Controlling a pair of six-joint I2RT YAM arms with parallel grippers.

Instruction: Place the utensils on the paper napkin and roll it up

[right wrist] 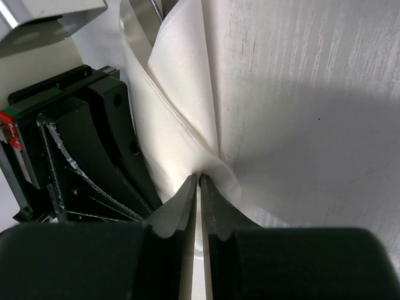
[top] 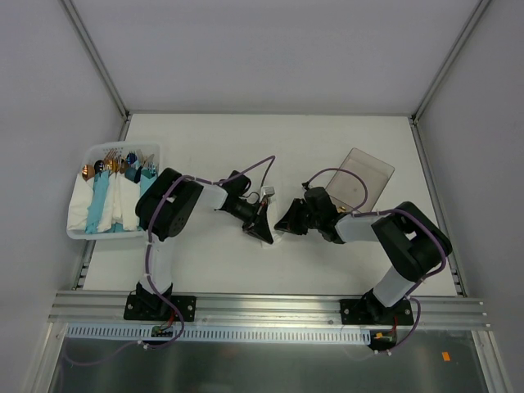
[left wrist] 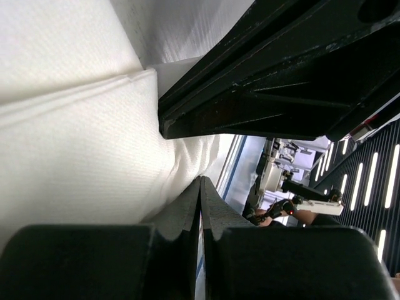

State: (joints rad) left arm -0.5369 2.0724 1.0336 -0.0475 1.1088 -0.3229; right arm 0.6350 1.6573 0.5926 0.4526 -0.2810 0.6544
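The white paper napkin [right wrist: 187,125] lies folded between my two grippers at the table's middle. In the top view only a sliver of it [top: 279,235] shows. My right gripper [right wrist: 199,178] is shut, pinching a fold of the napkin at its tips. My left gripper [left wrist: 201,182] is shut, and the napkin [left wrist: 81,144] runs up to its tips on the left side. The grippers face each other, left [top: 264,229] and right [top: 288,223], almost touching. A shiny silvery utensil [right wrist: 139,22] pokes out from under the napkin's far fold. The other utensils are hidden.
A white tray [top: 82,233] at the far left holds light-blue and white rolled bundles with cutlery ends. A clear plastic container [top: 364,173] lies at the back right, beside the right arm. Purple cables loop above both wrists.
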